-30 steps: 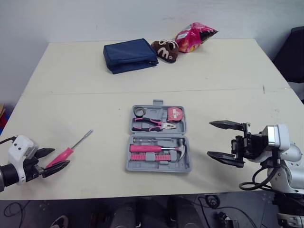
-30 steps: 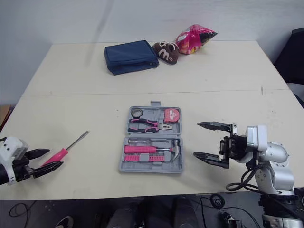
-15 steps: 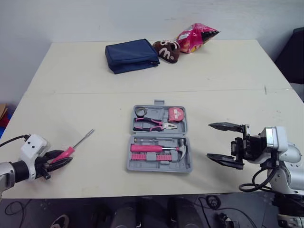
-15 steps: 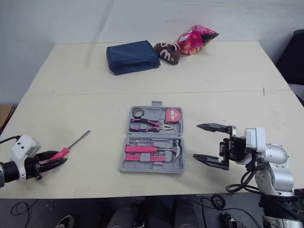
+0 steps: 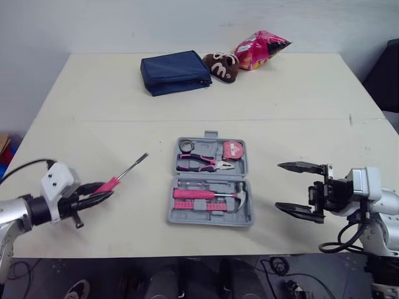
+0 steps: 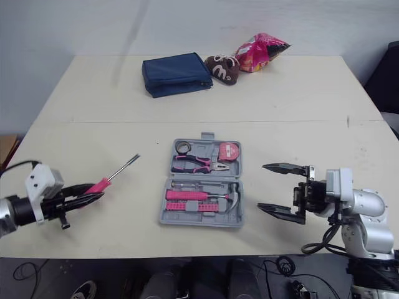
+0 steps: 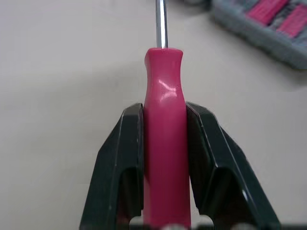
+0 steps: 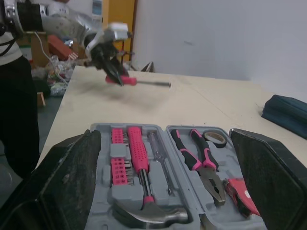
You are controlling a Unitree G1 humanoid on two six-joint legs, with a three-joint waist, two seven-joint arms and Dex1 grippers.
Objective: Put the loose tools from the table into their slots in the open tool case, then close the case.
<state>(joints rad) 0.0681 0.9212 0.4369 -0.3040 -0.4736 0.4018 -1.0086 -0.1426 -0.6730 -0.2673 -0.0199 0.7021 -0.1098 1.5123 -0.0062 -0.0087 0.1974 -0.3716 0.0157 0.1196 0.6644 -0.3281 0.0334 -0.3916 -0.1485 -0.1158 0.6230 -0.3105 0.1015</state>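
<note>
As seen from the head, the pink-handled steel screwdriver (image 5: 120, 176) is held left of the open grey plastic tool case (image 5: 210, 218); the right gripper (image 5: 278, 185) is spread wide, empty. At the left wrist, the handle is clamped by the left gripper (image 7: 163, 111). Carriage is judged under way; alignment with a free slot is required next. No writing is legible.

Head pair high over table (image 5: 299, 93), left wrist tight on screwdriver (image 7: 164, 143), right wrist low, facing tool case (image 8: 144, 125)
</note>
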